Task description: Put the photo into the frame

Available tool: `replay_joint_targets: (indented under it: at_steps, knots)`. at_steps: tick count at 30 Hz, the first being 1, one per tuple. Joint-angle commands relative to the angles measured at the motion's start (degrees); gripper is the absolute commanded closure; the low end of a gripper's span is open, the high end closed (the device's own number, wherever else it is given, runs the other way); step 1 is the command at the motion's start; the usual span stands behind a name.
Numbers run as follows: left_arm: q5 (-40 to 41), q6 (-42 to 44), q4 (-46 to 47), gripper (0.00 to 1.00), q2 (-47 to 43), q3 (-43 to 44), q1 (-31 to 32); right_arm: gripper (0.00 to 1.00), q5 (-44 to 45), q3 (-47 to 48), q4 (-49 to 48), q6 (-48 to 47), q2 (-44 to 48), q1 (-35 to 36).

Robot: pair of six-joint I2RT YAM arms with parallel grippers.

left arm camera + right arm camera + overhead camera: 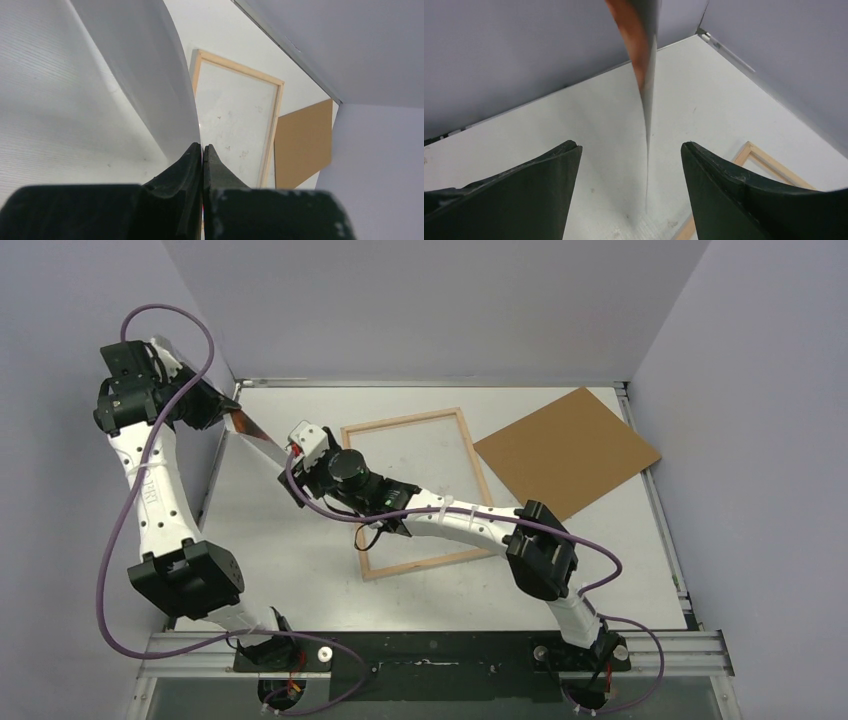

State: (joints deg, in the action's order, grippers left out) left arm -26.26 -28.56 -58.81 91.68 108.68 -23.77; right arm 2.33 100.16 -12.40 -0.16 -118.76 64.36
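My left gripper (222,412) (202,147) is shut on one edge of the photo (256,436), holding it off the table at the far left. The print's white back (150,75) curves away in the left wrist view. My right gripper (290,458) (630,147) is open, one finger on each side of the photo's free end. That end shows edge-on (647,110) between the fingers, touching neither. The frame (478,472) (272,130) (749,152) lies flat mid-table, wood side up, to the right of both grippers.
A brown backing board (565,450) (302,145) lies flat at the far right, just beyond the frame's corner. Grey walls close off the table on the left, back and right. The right arm reaches across the frame's lower half.
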Motion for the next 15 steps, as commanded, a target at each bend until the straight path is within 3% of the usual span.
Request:
replay_joint_targets:
  at_steps: [1,4,11,15]
  knots:
    - [0.1,-0.8,-0.3,1.00,-4.2,-2.2,1.9,0.26,4.1,-0.9,-7.7,-3.3,0.5,0.6]
    - [0.2,-0.5,-0.7,1.00,-6.4,-4.9,3.1,0.27,5.5,-2.1,-7.2,-3.6,1.9,0.4]
    - [-0.2,-0.6,-1.2,1.00,-10.5,-10.4,5.0,0.32,-3.5,-5.4,-6.0,-4.8,3.8,1.0]
    - [1.2,-1.1,-2.1,1.00,-12.9,-12.1,5.2,0.37,-0.4,-4.9,-6.7,-2.5,3.3,1.3]
